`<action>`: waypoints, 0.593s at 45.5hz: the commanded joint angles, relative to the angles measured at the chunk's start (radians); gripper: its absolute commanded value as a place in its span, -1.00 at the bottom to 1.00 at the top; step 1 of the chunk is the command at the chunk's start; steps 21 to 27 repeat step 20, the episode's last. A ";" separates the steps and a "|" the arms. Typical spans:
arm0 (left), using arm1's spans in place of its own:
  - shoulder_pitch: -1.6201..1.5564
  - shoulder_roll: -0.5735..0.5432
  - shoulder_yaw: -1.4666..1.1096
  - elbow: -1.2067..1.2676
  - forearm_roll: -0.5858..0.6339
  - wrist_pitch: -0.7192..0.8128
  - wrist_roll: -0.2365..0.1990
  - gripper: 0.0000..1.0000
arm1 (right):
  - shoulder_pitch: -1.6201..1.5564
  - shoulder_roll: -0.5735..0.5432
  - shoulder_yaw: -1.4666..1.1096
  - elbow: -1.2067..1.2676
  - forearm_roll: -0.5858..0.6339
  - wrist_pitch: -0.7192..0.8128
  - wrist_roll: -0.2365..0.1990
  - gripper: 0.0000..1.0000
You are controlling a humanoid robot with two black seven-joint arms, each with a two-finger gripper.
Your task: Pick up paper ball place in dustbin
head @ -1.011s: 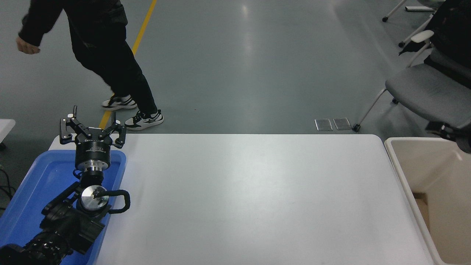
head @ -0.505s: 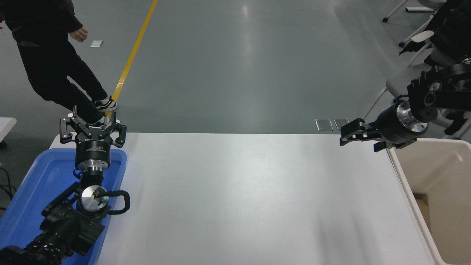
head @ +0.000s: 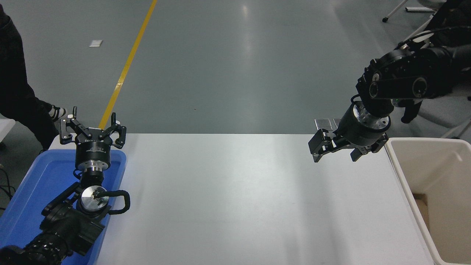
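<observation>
No paper ball shows on the table. The cream dustbin (head: 434,165) stands against the table's right edge, and a tan patch (head: 421,201) lies low inside it; I cannot tell what it is. My right gripper (head: 336,151) hangs over the table's far right corner, just left of the dustbin's rim, pointing down and left, open and empty. My left gripper (head: 93,127) is parked open over the far end of the blue tray (head: 33,187) at the lower left.
The white table (head: 235,198) fills the middle of the view. A person's leg (head: 18,103) is at the left edge beyond the table. A yellow floor line (head: 127,62) runs away behind the left arm.
My right arm has come in from the right edge and moved left over the table's far right corner. The person has walked off to the left. The left arm has not moved.
</observation>
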 commanded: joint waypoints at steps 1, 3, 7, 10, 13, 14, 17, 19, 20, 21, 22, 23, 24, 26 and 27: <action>0.001 0.000 0.000 0.000 0.000 0.000 0.000 0.98 | 0.071 0.020 -0.060 0.051 0.054 0.015 0.001 1.00; 0.001 0.000 0.000 0.000 0.000 0.000 0.000 0.98 | 0.075 0.019 -0.060 0.060 0.054 0.017 0.001 1.00; 0.001 0.000 0.000 0.000 0.000 0.000 0.000 0.98 | 0.088 0.014 -0.060 0.080 0.058 0.020 0.003 1.00; 0.001 0.000 0.000 0.000 0.000 0.000 0.000 0.98 | 0.100 0.010 -0.060 0.086 0.058 0.021 0.004 1.00; 0.001 0.000 0.000 0.000 0.000 0.000 0.000 0.98 | 0.103 0.004 -0.060 0.088 0.058 0.032 0.004 1.00; 0.001 0.000 0.000 0.000 0.000 0.000 0.000 0.98 | 0.106 0.000 -0.060 0.088 0.058 0.037 0.004 1.00; 0.001 0.000 0.000 0.000 0.000 0.000 0.000 0.98 | 0.121 -0.015 -0.060 0.094 0.058 0.050 0.004 1.00; 0.001 0.000 0.000 0.000 0.000 0.000 0.000 0.98 | 0.128 -0.024 -0.061 0.106 0.058 0.061 0.004 1.00; 0.001 0.000 0.000 0.000 0.000 0.000 0.000 0.98 | 0.132 -0.029 -0.061 0.112 0.056 0.066 0.004 1.00; 0.001 0.000 0.000 0.000 0.000 0.000 0.000 0.98 | 0.132 -0.029 -0.061 0.112 0.056 0.066 0.004 1.00; 0.001 0.000 0.000 0.000 0.000 0.000 0.000 0.98 | 0.132 -0.029 -0.061 0.112 0.056 0.066 0.004 1.00; 0.001 0.000 0.000 0.000 0.000 0.000 0.000 0.98 | 0.132 -0.029 -0.061 0.112 0.056 0.066 0.004 1.00; 0.001 0.000 0.000 0.000 0.000 0.000 0.000 0.98 | 0.132 -0.029 -0.061 0.112 0.056 0.066 0.004 1.00; 0.001 0.000 0.000 0.000 0.000 0.000 0.000 0.98 | 0.132 -0.029 -0.061 0.112 0.056 0.066 0.004 1.00; 0.001 0.000 0.000 0.000 0.000 0.000 0.000 0.98 | 0.132 -0.029 -0.061 0.112 0.056 0.066 0.004 1.00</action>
